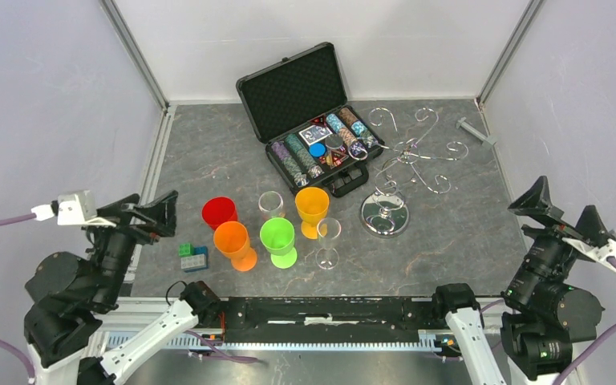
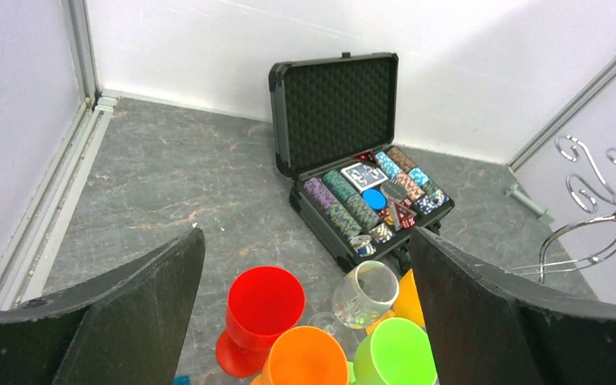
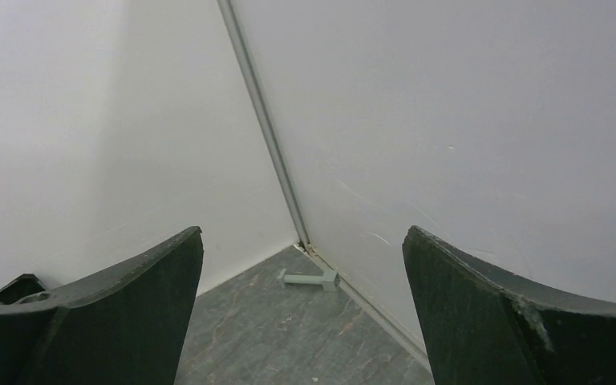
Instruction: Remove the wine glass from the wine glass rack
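The wine glass rack (image 1: 385, 215) stands right of centre on its mirrored disc, its curled chrome arms (image 1: 417, 152) spread above; no glass hangs on the arms. Some of those arms (image 2: 601, 192) show at the right of the left wrist view. Two clear wine glasses stand upright on the table, one (image 1: 328, 241) beside the disc and one (image 1: 271, 203) further left, which is also in the left wrist view (image 2: 365, 293). My left gripper (image 1: 156, 210) (image 2: 305, 241) is open at the near left. My right gripper (image 1: 563, 210) (image 3: 302, 233) is open at the near right, facing the far corner.
Red (image 1: 219, 212), orange (image 1: 234, 243), green (image 1: 277, 239) and yellow (image 1: 312, 208) plastic goblets cluster around the clear glasses. An open black chip case (image 1: 313, 120) lies behind. Toy bricks (image 1: 193, 257) sit near left. A grey part (image 1: 475, 130) (image 3: 309, 278) lies by the right wall.
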`<state>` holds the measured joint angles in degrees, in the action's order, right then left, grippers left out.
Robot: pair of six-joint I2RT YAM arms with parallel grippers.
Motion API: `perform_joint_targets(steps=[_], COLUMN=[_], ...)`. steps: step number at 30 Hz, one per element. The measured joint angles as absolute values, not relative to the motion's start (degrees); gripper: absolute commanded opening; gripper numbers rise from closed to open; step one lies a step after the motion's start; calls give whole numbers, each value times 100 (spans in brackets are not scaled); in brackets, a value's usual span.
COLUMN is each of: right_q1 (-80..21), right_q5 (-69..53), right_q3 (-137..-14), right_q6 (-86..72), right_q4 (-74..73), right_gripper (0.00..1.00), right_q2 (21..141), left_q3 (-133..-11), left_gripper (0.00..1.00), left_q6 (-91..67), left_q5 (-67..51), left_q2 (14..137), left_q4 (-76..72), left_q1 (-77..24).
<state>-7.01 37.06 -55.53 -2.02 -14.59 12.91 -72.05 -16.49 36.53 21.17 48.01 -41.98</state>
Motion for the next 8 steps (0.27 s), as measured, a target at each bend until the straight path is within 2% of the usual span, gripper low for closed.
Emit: perform_joint_targets(steps=[8], right_q1=[-701], right_q5=[3988], right_q3=[-5522], right_q6=[-154], right_q4=[-1664], right_gripper=[99], right_q2=[1146], left_q3=[-7207], left_gripper=[100], left_q6=[-1533], left_q5=[3500], left_q2=[1916], left_q4=[4790], left_q1=[-4198])
